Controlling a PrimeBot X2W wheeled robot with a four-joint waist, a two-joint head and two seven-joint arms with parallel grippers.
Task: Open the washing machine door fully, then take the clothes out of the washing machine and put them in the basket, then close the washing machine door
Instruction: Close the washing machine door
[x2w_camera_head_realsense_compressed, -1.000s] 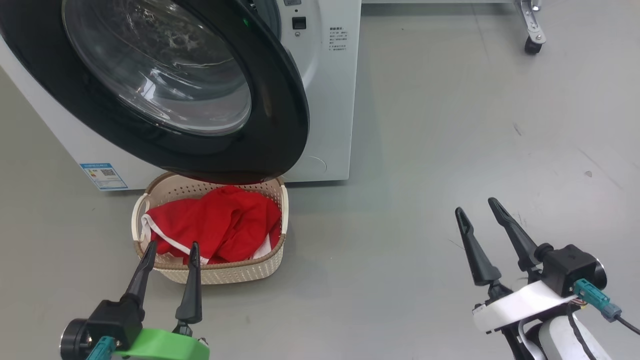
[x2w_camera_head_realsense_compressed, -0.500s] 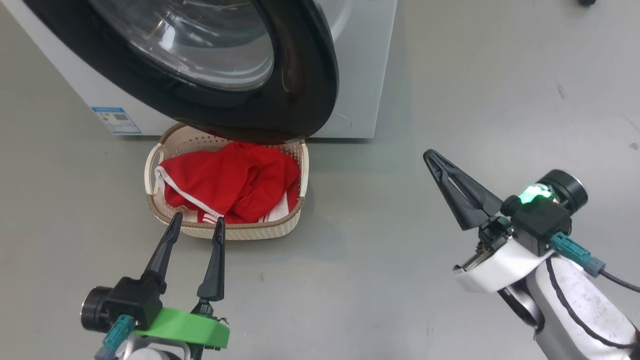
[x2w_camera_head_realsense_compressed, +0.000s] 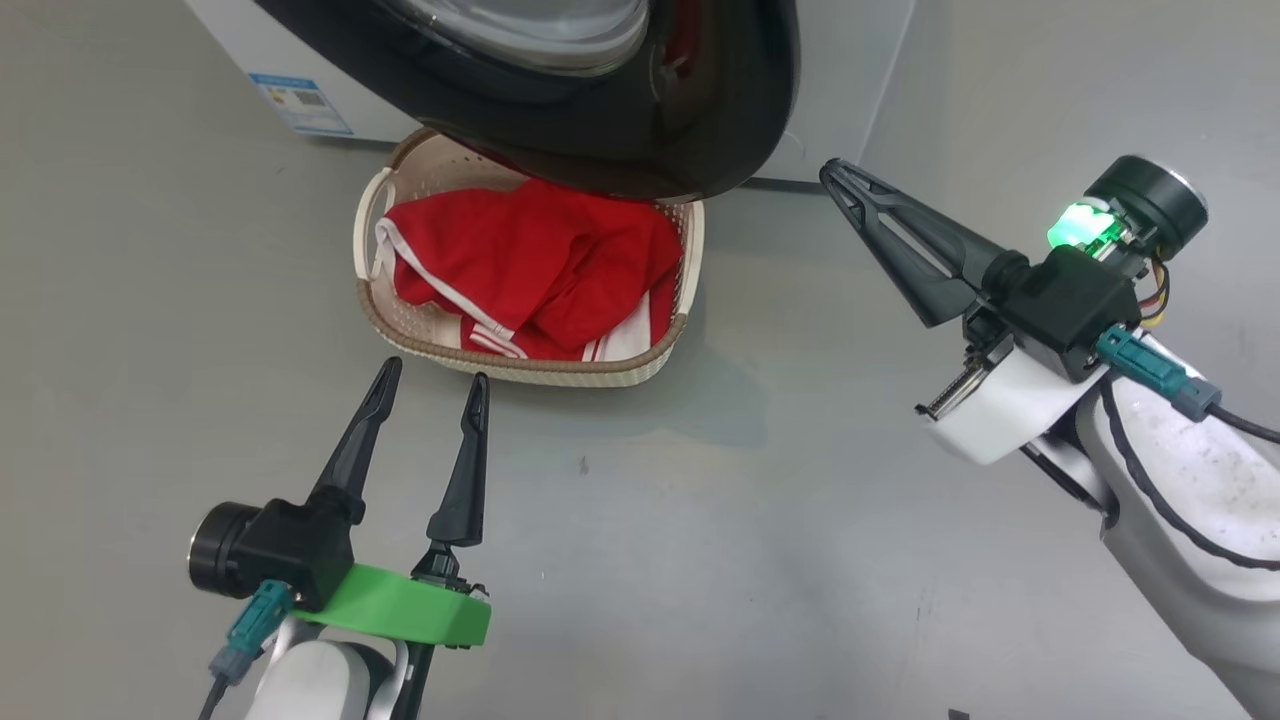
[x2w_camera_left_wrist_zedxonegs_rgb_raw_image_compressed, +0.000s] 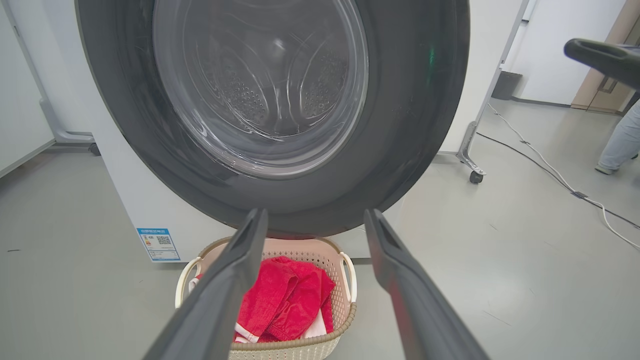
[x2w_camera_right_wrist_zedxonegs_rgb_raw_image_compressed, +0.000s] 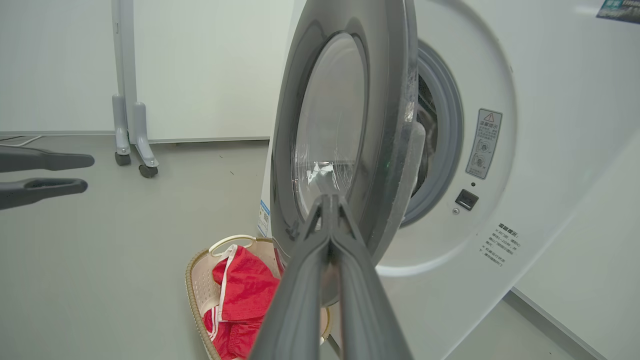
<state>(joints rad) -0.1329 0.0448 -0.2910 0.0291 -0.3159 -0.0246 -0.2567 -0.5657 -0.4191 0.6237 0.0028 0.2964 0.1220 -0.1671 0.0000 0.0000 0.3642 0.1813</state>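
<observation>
Since a second ago my right gripper (x2w_camera_head_realsense_compressed: 832, 170) has clamped its fingers together on nothing and moved forward, to the right of the basket (x2w_camera_head_realsense_compressed: 560, 372). The head camera has dipped too, so the wider shift in the scene is mine. My left gripper (x2w_camera_head_realsense_compressed: 436, 370) hangs spread wide and empty just in front of the basket. The clothes (x2w_camera_head_realsense_compressed: 540, 260) lie heaped in the basket. Above the basket's back hangs the lower rim of the washing machine door (x2w_camera_head_realsense_compressed: 640, 160), ajar from the washing machine (x2w_camera_right_wrist_zedxonegs_rgb_raw_image_compressed: 550, 125). My worry is that a narrow pinched tip pushing on that glossy rim could skid off, and that the door sweeping over the basket might catch a raised fold. The door hides the basket's back rim, and I cannot tell whether the drum is empty.
</observation>
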